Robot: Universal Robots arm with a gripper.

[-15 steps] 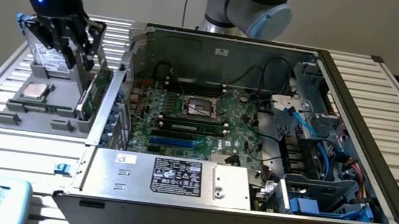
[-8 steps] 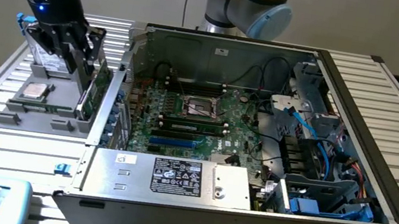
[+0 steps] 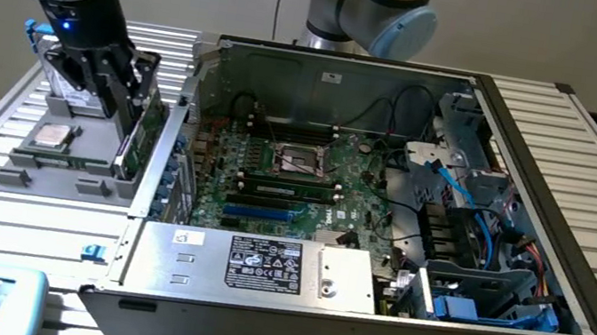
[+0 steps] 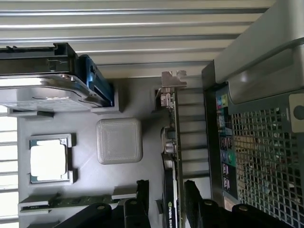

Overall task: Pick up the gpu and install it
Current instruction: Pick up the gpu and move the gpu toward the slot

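Black two-finger gripper (image 3: 119, 123), jaws open, straddled the flat green circuit-board gpu (image 3: 144, 139) standing on edge in the grey plastic parts tray (image 3: 44, 181).

In the wrist view the gripper (image 4: 166, 189) had one black finger (image 4: 141, 190) either side of the gpu (image 4: 170, 156), neither clearly touching. The card's long axis ran from between them out to its silver metal bracket (image 4: 173, 78). The open black computer case (image 4: 266, 142) stood just beside the card, so room was tight there. A grey square block (image 4: 119, 141) sat apart on the other side. The green motherboard (image 3: 308, 187) lay toward the exterior view's right.
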